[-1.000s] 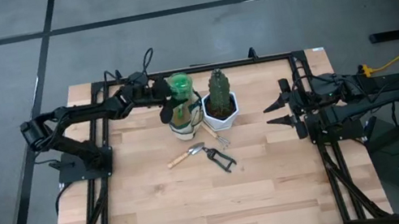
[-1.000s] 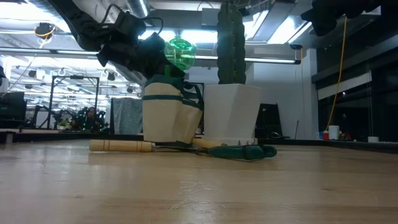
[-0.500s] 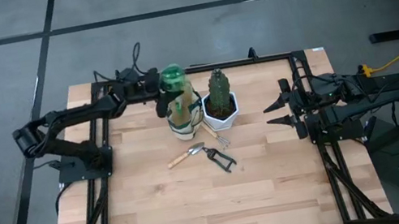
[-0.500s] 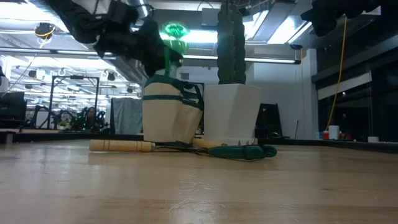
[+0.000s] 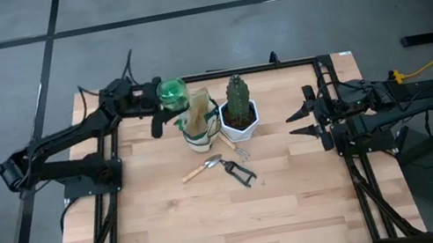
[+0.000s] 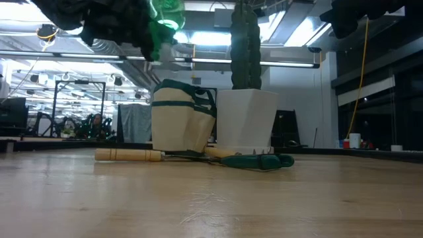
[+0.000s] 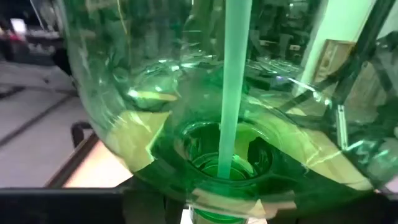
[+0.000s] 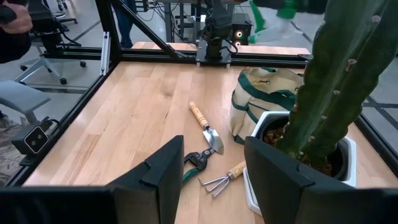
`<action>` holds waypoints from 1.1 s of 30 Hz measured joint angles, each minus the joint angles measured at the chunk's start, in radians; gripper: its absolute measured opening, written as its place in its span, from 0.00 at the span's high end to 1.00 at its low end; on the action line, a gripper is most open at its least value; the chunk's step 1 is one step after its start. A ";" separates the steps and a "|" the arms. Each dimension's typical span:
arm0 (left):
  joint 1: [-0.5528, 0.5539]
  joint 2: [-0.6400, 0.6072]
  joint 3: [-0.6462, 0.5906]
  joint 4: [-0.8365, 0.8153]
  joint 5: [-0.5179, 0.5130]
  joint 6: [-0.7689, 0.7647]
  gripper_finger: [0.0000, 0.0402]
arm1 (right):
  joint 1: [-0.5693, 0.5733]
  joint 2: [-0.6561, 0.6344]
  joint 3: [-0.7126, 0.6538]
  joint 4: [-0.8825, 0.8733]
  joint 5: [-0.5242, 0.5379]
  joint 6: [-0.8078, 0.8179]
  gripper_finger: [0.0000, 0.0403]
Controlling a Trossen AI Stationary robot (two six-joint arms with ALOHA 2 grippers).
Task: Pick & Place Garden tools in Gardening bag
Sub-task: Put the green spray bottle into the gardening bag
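Observation:
My left gripper [image 5: 152,108] is shut on the translucent green spray bottle [image 5: 170,91], high above the table and just left of the beige gardening bag [image 5: 197,127]. In the low view the bottle [image 6: 165,13] is well above the bag [image 6: 178,125]. The wooden-handled trowel [image 5: 201,171], the pruning shears [image 5: 240,172] and the thin hand fork [image 5: 236,148] lie flat on the table in front of the bag. My right gripper [image 5: 292,123] is open and empty at the table's right side, its fingers apart in its wrist view [image 8: 211,180]. My left gripper holds the spray bottle lifted clear of the table and the bag, coming at it level from the table's left. In the wrist view the bottle's body [image 7: 186,93] fills the picture and hides the fingers. Its neck end [image 7: 224,165] lies nearest them.
A cactus in a white hexagonal pot [image 5: 237,113] stands right beside the bag, on its right. A black frame [image 5: 296,63] runs along the table's far and side edges. Bare wood lies toward the near edge [image 5: 218,228].
My left gripper has gone up and toward the table's left edge with the spray bottle, which has risen from the bag's mouth to well above and left of it. The bag and the tools on the table have stayed put.

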 joint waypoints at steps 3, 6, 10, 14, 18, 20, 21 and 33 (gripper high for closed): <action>0.001 -0.032 -0.025 0.063 -0.068 0.010 0.62 | 0.000 0.000 0.000 0.000 0.000 0.000 0.57; 0.001 -0.026 -0.032 0.130 -0.081 0.012 0.63 | 0.000 0.000 0.000 0.000 0.000 0.000 0.57; -0.003 0.007 -0.032 0.217 -0.084 0.032 0.61 | 0.000 0.000 0.000 0.000 0.000 0.000 0.57; -0.003 0.056 -0.032 0.234 -0.098 0.067 0.61 | 0.000 0.000 0.000 0.000 0.000 0.000 0.57; -0.003 0.126 -0.032 0.238 -0.110 0.103 0.62 | 0.000 0.000 0.000 0.000 0.000 0.000 0.57; 0.000 0.167 -0.032 0.267 -0.110 0.108 0.61 | 0.000 0.000 0.000 0.000 0.000 0.000 0.57; 0.003 0.185 -0.032 0.291 -0.109 0.108 0.61 | 0.000 0.000 0.000 0.000 0.000 0.000 0.57; 0.039 0.351 -0.032 0.477 -0.111 0.088 0.61 | 0.000 0.000 0.000 0.000 0.000 0.000 0.57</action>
